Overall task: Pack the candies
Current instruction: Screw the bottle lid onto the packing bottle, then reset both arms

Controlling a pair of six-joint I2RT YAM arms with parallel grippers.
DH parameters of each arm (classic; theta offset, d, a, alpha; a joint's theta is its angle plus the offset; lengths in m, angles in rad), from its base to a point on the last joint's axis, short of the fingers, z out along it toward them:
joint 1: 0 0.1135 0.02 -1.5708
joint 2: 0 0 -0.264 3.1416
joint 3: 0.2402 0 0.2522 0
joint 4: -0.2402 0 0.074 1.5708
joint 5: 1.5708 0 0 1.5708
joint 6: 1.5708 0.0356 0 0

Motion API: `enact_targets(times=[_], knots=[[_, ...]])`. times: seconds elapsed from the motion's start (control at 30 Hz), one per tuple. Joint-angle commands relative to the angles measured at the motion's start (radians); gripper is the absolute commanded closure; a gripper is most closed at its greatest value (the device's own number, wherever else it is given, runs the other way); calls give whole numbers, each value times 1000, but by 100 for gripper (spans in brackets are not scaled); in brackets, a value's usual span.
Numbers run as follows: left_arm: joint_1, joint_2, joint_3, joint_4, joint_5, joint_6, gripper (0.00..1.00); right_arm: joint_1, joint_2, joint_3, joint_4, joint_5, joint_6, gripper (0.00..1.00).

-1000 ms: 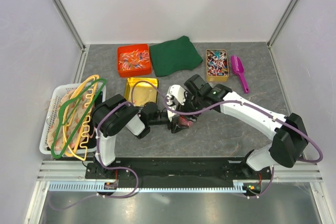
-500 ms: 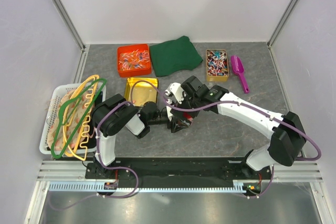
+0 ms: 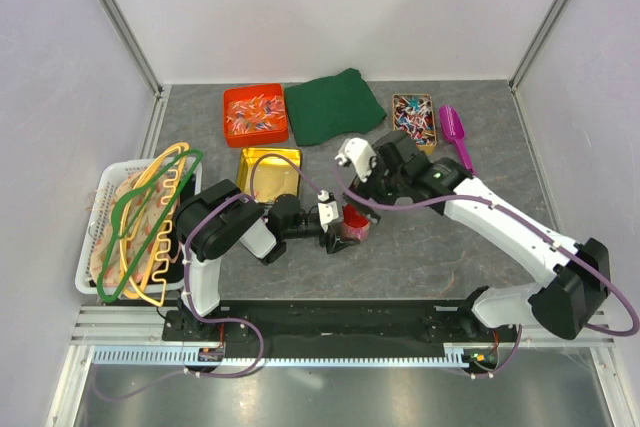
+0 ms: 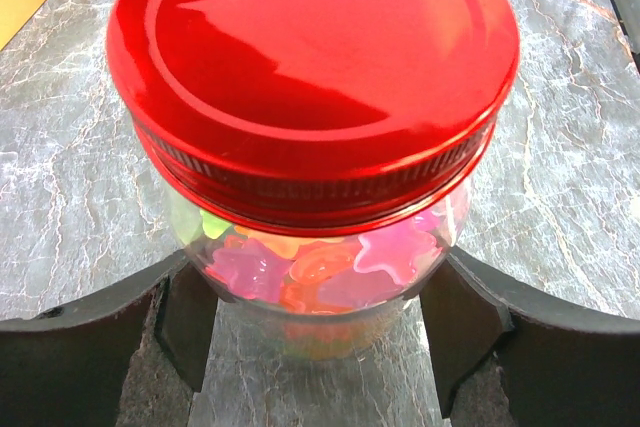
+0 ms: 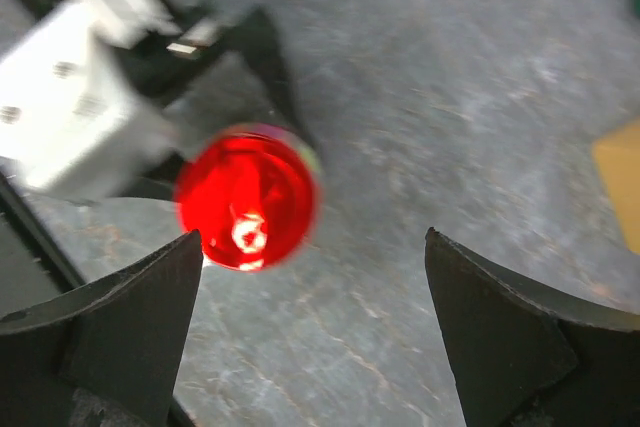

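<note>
Since the candies (image 4: 330, 267) are already packed inside a clear jar (image 4: 300, 332) under a red screw lid (image 4: 315, 67), the jar is the thing to handle. It looks rigid and smooth-walled, probably glass, so likely slippery, breakable if dropped and fairly heavy when full. The candies look soft, glossy and lobed, in pink, orange, yellow and green. The lid is shiny metal with a threaded skirt.

The left gripper (image 4: 320, 337) has its jaws pinching the jar's wall just below the lid, a sound place to hold because the sides run straight there. The jar stands upright on the grey marbled table (image 4: 560, 147). The right gripper (image 5: 312, 242) hangs above and apart from the jar, with its jaws spread wide and empty.
</note>
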Motion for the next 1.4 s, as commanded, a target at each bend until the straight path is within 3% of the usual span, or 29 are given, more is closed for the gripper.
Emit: enact_targets(times=[0.0, 0.2, 0.23, 0.47, 0.57, 0.7, 0.73, 0.8, 0.83, 0.93, 1.07, 1.2, 1.37], knots=[[-8, 8, 11, -21, -15, 51, 41, -120, -63, 8, 34, -11, -55, 2], [-8, 10, 15, -39, -12, 57, 3, -223, -138, -25, 138, 29, -87, 2], [-8, 11, 17, -45, -10, 59, 0, -232, -147, -28, 159, 33, -87, 2], [-6, -56, -3, -91, -17, 43, 0, -255, -288, -126, 302, 211, -88, 2], [-5, -156, -25, -165, 2, 57, 0, -277, -330, -169, 345, 225, -90, 2], [-3, -341, 64, -569, 51, 126, 0, -301, -328, -179, 359, 231, -81, 2], [-3, -402, 104, -813, 52, 135, 0, -303, -322, -183, 368, 243, -81, 2], [-3, -441, 255, -1069, 86, 206, 0, -306, -319, -193, 377, 243, -82, 2], [-3, -455, 303, -1282, 88, 226, 0, -306, -316, -199, 388, 245, -85, 2], [-3, -547, 402, -1470, 27, 289, 0, -311, -313, -200, 396, 260, -70, 2], [-2, -660, 412, -1573, -93, 341, 0, -340, -343, -209, 423, 276, -46, 2], [24, -775, 417, -1576, -230, 295, 0, -367, -388, -217, 434, 257, -21, 2], [254, -897, 439, -1515, -257, 191, 0, -375, -461, -245, 501, 289, 28, 2]])
